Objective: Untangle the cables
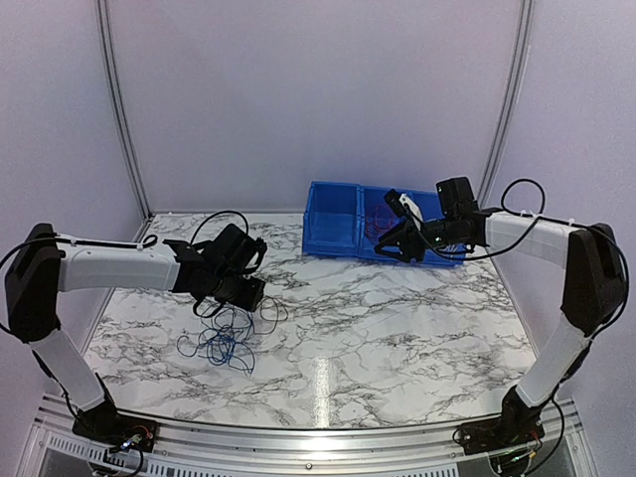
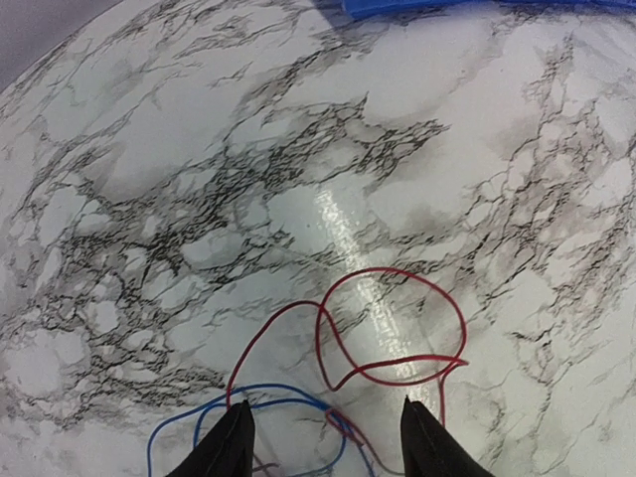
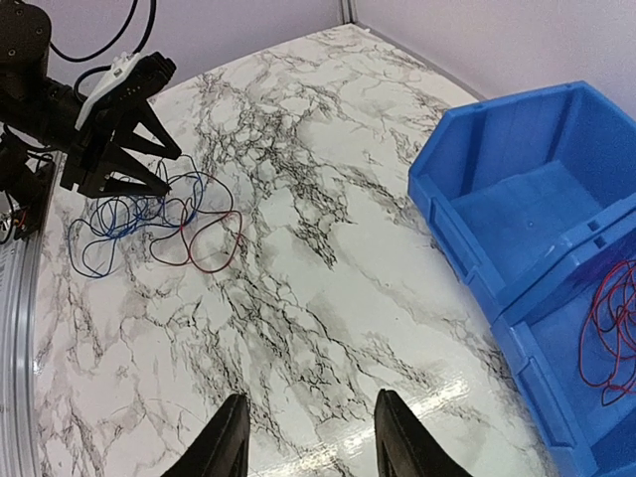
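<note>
1. Marble-patterned table (image 1: 397, 328) fills the floor of a booth with pale lilac walls (image 1: 298, 99), and both arms reach out over it from the near edge.
2. A blue bin (image 1: 333, 241) with three compartments sits at the far edge, right of centre.
3. The cables (image 1: 227, 338) lie in a loose tangle on the left half of the table, close to the left arm and well apart from the bin. Blue loops make up most of it, with red and dark strands mixed in.
4. The left gripper (image 1: 231, 298) hangs right over the far side of that tangle, tips pointing down.
5. The left wrist view shows its fingers spread, clamping nothing. A red wire (image 2: 393, 328) curls in a loop on the marble just ahead of the tips, and a blue wire (image 2: 248, 393) runs across between them. Whether either tip touches a strand cannot be told.
6. The right gripper (image 1: 396, 243) hovers above the table just beside the bin's front wall. Its jaws are parted, with only bare marble showing between them.
7. A separate red cable (image 3: 606, 328) lies coiled inside the bin's middle compartment.
</note>
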Action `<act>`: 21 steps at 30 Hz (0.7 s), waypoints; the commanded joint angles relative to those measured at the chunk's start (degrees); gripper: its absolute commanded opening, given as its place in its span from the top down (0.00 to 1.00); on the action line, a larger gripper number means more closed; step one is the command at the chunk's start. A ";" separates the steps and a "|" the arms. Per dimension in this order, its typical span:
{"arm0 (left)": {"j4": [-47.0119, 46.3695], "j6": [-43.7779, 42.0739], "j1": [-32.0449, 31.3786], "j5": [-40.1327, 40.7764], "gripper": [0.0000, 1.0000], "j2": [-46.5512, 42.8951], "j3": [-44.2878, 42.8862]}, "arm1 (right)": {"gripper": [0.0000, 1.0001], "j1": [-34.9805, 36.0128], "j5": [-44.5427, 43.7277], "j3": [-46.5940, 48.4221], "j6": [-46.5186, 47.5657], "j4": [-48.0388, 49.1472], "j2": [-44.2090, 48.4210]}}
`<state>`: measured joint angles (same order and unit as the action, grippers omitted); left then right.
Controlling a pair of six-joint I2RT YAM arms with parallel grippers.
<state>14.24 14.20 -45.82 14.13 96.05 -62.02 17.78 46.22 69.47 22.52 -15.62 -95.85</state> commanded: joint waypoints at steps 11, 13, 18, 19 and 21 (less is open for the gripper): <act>13.32 6.80 3.97 3.95 0.48 0.99 -1.45 | 0.56 -0.14 3.69 0.04 1.55 0.50 1.28; 13.50 7.63 5.25 1.11 0.48 3.59 -2.56 | 0.56 -0.12 3.40 0.09 1.74 0.50 1.12; 14.09 7.49 6.34 0.94 0.55 8.54 -4.73 | 0.56 -0.11 3.17 0.14 2.08 0.15 0.67; 13.79 7.03 6.42 0.90 0.58 9.08 -5.04 | 0.57 -0.16 3.15 0.07 2.15 0.21 0.67; 13.31 6.20 6.53 1.06 0.64 9.92 -6.01 | 0.56 -0.12 3.03 0.05 2.16 0.24 0.52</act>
<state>26.00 21.08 -39.44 16.16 104.71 -65.43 17.78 48.62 69.38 23.97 -15.11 -95.42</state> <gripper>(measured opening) 0.404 0.435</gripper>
